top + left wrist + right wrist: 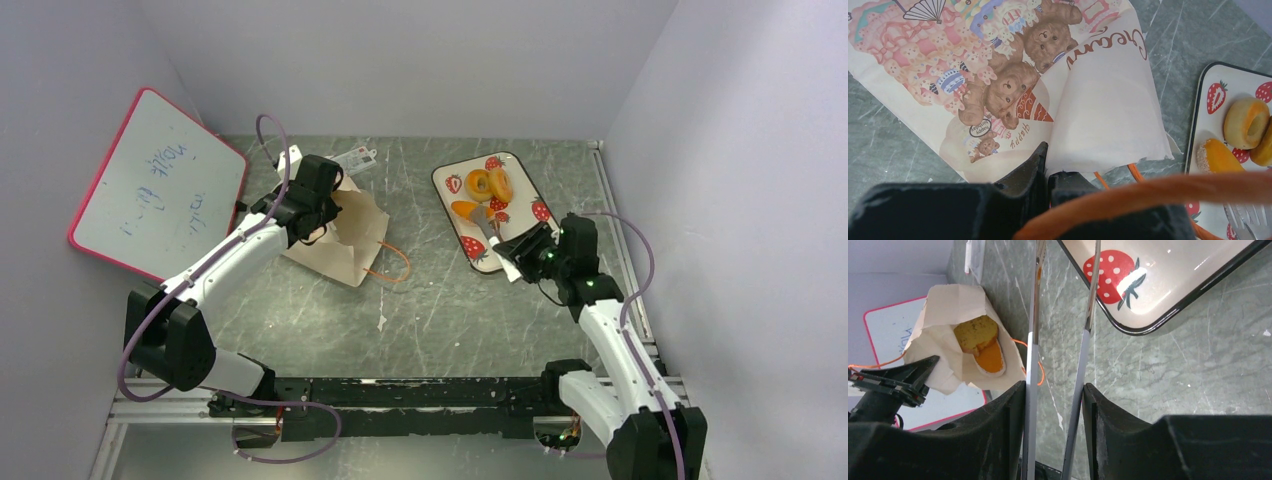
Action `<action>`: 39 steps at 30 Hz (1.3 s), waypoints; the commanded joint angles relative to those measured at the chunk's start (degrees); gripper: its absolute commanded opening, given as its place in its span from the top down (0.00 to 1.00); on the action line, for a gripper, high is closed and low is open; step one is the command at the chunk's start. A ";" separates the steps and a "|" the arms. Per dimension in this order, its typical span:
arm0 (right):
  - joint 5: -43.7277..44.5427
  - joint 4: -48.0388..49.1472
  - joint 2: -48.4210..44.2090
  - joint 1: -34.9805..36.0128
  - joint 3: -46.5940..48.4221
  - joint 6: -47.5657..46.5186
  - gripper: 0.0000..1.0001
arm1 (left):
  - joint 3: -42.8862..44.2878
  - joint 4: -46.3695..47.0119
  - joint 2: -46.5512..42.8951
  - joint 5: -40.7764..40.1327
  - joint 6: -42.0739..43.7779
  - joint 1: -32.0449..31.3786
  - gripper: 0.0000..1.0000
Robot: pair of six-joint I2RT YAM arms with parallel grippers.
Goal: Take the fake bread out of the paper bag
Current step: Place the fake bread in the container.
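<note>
left gripper (1047, 167): clenched on the edge of the paper bag (1108, 100); paper is pinched between the two fingers.
right gripper (1054, 390): grasping metal tongs (1083, 350), one finger on each arm; the arms are apart, not squeezed together.
tongs tips: fork-like, over the near part of the tray (1173, 280); I can't tell whether they touch it.
paper bag: far left of the table (450, 310), printed side up, bears and lettering visible. Can't tell if it's lifted or lying flat.
fake bread (982, 342): two pieces, one yellow-brown and one orange, inside the bag, seen through the open mouth from my right wrist camera.
bagels (1246, 121): two, on the far part of the tray, touching each other.
loaf (1218, 156): orange, on the tray just near-left of the bagels.
in the way: paper walls wrap the bagged pieces on all sides but the mouth. The orange cord handle (1148, 192) crosses right in front of my left wrist camera. A second cord loop (393, 266) lies on the table near-right of the bag, between the bag and the tray.
tag card (356, 155): white, just beyond the bag.
whiteboard (160, 185): pink-framed with blue scribble, leaning at the far left.
surface: grey-green marbled top, scuffed, with white flecks.
room: plain pale walls (400, 60) on three sides and a metal rail (400, 392) along the near edge.
</note>
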 commanded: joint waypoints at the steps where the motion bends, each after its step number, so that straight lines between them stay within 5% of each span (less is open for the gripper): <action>1: -1.61 -0.22 -3.67 -0.42 -1.74 1.53 0.54 | 0.95 -0.02 0.54 0.83 1.15 0.47 0.93; 17: -4.67 -8.60 -11.94 -0.48 1.77 -1.42 0.57 | -0.10 0.78 -1.79 2.16 4.58 0.42 0.93; 27: -14.68 -4.43 -10.40 0.29 4.46 -2.73 0.61 | -2.38 3.26 -2.89 5.27 8.40 0.44 0.93; 32: -14.80 -0.39 -8.00 6.14 5.04 -1.35 0.61 | -1.38 3.85 -2.13 6.14 9.51 0.42 0.93; 39: -7.16 6.08 -1.04 24.92 7.57 -1.05 0.62 | 2.12 2.42 0.20 6.67 10.40 0.42 0.93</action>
